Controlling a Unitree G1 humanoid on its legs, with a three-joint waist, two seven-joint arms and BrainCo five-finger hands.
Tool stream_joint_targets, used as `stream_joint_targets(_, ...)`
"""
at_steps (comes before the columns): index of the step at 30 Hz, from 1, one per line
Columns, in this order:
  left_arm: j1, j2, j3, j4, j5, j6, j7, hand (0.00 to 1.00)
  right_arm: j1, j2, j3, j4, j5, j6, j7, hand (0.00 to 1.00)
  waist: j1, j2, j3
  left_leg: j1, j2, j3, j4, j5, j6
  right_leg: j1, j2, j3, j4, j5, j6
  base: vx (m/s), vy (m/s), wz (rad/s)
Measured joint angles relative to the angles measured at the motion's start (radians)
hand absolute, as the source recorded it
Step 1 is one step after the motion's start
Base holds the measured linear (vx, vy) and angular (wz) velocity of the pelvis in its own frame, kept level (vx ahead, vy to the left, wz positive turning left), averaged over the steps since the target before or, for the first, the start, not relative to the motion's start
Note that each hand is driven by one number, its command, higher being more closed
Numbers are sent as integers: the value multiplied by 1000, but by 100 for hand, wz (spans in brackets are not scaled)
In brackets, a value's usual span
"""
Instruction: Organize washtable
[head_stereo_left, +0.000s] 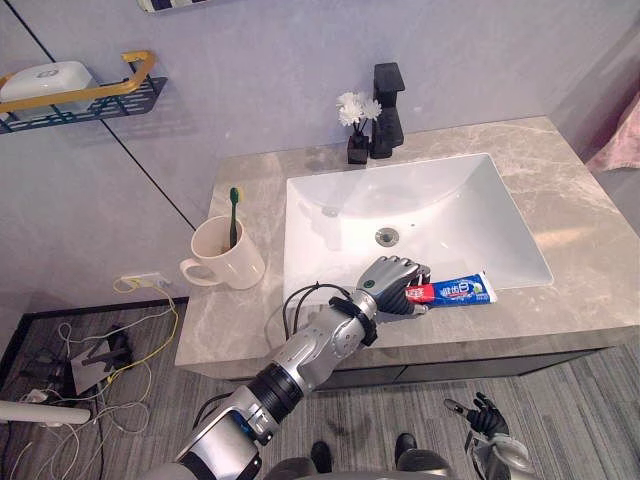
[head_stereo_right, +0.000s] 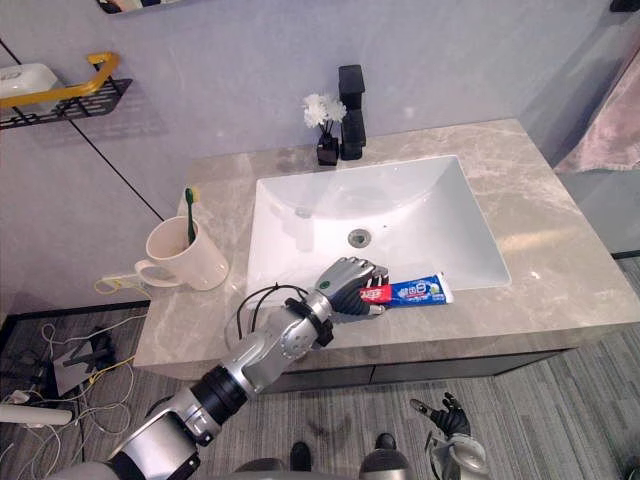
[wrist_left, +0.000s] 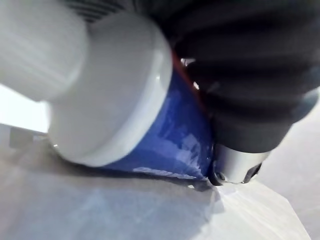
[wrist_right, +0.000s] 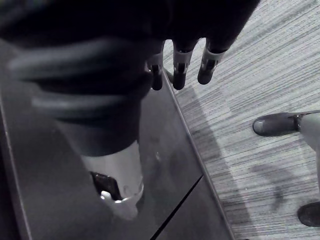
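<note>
A red, white and blue toothpaste tube (head_stereo_left: 458, 290) lies along the front rim of the white sink (head_stereo_left: 440, 205), its tail pointing right. My left hand (head_stereo_left: 392, 283) has its fingers curled round the cap end. The left wrist view shows the white cap (wrist_left: 110, 95) and blue tube body (wrist_left: 175, 140) close above the grey countertop, a finger (wrist_left: 235, 160) pressed against the tube. A cream mug (head_stereo_left: 226, 258) holding a green toothbrush (head_stereo_left: 234, 207) stands on the counter left of the sink. My right hand (head_stereo_left: 486, 414) hangs low beside the cabinet, fingers (wrist_right: 179, 70) relaxed and holding nothing.
A black faucet (head_stereo_left: 388, 110) and a small dark vase of white flowers (head_stereo_left: 357, 128) stand behind the sink. A wall shelf (head_stereo_left: 90, 100) with a white soap dish (head_stereo_left: 45, 80) hangs at upper left. The marble counter (head_stereo_left: 580, 230) stretches right of the sink.
</note>
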Motion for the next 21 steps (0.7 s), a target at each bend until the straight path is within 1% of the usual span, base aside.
stream_joint_targets(7, 14, 4, 9, -14, -40, 1, 3, 100, 6, 0, -1, -7, 7, 0, -5, 0, 0, 4, -3, 3, 1, 8, 0, 0, 0, 0, 0, 9, 0, 0, 0, -4, 2, -2)
stream_joint_targets(10, 57, 7, 41, -48, -68, 4, 3, 100, 10, 2, -18, -9, 26, 0, -21, 0, -1, 7, -4, 8, 4, 28, 0, -2, -1, -2, 2, 20, 0, 0, 0, -15, 7, -13)
stream_joint_targets(14, 110, 27, 85, -98, -102, 15, 22, 100, 49, 7, -40, -73, 38, -1, -40, 0, 2, 10, -6, 10, 12, 50, 0, -10, 5, -8, 9, 37, 0, 0, 0, -8, 1, -13)
stream_joint_targets(18, 168, 54, 163, -217, -129, 23, 55, 100, 82, 13, -83, -118, 68, -5, -46, 0, 6, 9, -6, 11, 18, 56, -2, -11, 4, -14, 15, 58, 0, 0, 0, -5, -8, -10)
stream_joint_targets(21, 189, 57, 202, -296, -145, 23, 71, 100, 89, 24, -126, -131, 82, -7, -48, 0, 8, 10, -8, 5, 21, 76, -2, -11, 4, -26, 18, 68, 1, 0, -1, -23, -8, -12)
